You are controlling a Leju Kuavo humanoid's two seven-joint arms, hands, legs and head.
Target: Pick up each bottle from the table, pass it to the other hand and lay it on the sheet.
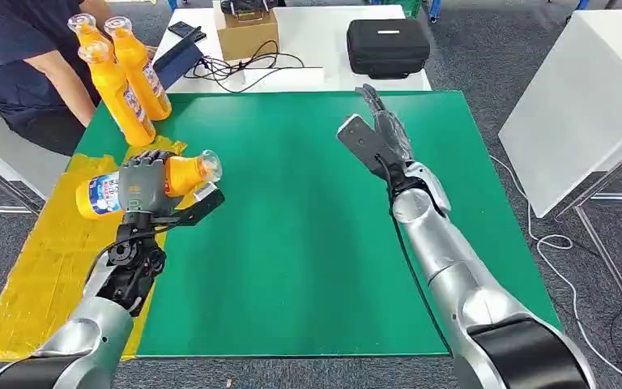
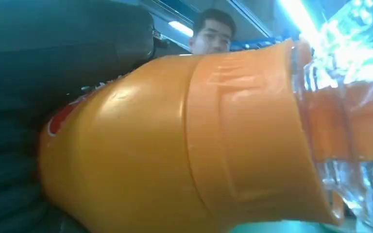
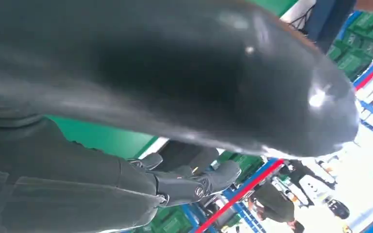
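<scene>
Head view puts the held bottle (image 1: pixel 142 182) on its side in our left hand (image 1: pixel 142 188), fingers wrapped round its middle, clear cap pointing right, label end pointing left. It hangs over the border between the yellow sheet (image 1: pixel 40 267) at the near left and the green mat (image 1: pixel 291 219). From the left wrist view the orange shoulder of that bottle (image 2: pixel 175 145) fills the frame, snug against the palm. Our right hand (image 1: pixel 377 134) is up over the far middle of the mat, fingers spread and straight, holding nothing, well apart from the bottle. Three more bottles (image 1: pixel 121 77) stand upright together at the far left corner, beside a seated person (image 1: pixel 24 65).

We judge the bottle has reached our left hand and the step now is laying it down. To do it well, we should carry it further left so its whole length is over the yellow sheet, keep it level, lower until it touches, and only then loosen the fingers, since a round bottle released early may roll back onto the mat.
</scene>
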